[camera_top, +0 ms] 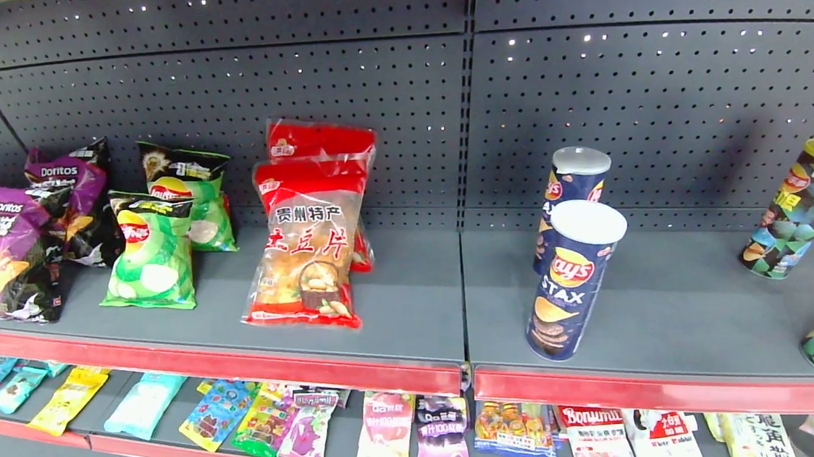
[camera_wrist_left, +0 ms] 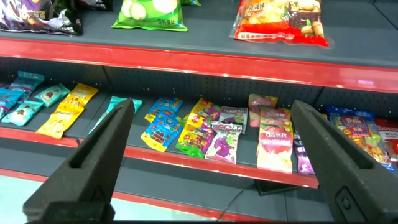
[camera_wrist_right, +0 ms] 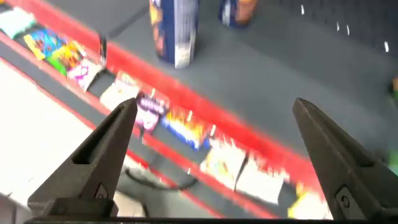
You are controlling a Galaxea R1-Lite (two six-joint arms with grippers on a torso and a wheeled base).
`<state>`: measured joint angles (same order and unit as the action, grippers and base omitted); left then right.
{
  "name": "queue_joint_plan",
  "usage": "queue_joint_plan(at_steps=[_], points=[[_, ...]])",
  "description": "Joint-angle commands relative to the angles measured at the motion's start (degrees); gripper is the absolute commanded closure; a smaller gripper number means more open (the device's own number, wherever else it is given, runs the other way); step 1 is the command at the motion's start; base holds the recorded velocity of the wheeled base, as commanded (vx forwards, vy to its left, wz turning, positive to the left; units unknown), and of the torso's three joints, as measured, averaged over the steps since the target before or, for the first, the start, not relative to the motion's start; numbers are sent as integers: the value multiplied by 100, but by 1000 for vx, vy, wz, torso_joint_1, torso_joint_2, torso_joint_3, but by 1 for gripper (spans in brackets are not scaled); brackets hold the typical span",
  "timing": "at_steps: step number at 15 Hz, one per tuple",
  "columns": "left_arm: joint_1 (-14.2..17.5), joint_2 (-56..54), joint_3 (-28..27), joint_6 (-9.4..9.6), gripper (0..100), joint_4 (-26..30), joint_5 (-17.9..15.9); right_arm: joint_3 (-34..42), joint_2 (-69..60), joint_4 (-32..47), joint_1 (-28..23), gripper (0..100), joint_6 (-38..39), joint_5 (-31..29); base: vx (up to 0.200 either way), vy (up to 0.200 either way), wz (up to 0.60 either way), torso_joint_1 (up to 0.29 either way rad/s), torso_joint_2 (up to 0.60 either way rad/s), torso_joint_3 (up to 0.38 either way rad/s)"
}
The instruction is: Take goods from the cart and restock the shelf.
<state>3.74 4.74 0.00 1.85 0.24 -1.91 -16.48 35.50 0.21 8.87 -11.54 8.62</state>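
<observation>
Left gripper spread, empty, facing the lower tiers. Right gripper spread, empty, above the shelf lip.

Head view:
- Cans, 4 o'clock: likely stiff, light, slick, tippy. Grip mid-body.
- Bags, 9 o'clock: soft, crushable. Pinch the top seam.
- Open room at 6 o'clock.

Item one, my left end effector: two matte black fingers, each a long faceted wedge narrowing to a blunt tip. One carries a rectangular recessed slot, the other a small round hole near its base. Item two, my right end effector: same pattern, matte black wedge fingers with a slot on one and a round recess on the other.
</observation>
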Motion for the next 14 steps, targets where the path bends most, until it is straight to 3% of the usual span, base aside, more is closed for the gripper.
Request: queue_joint_plan(at_steps=[1,4,11,14], points=[[4,9,0,-1,0,2,-2,-373,-1906,1333,-624,0,12,-106,0,0,0,0,0,0],[4,9,0,-1,0,2,-2,128,-3198,1342,-677,0,126,-466,0,0,0,0,0,0],[4,9,0,-1,0,2,-2,673,-3550,1298,-870,0,214,-1301,0,0,0,0,0,0],[4,9,0,-1,0,2,-2,1103,-3550,726,-870,0,188,-1310,0,0,0,0,0,0]])
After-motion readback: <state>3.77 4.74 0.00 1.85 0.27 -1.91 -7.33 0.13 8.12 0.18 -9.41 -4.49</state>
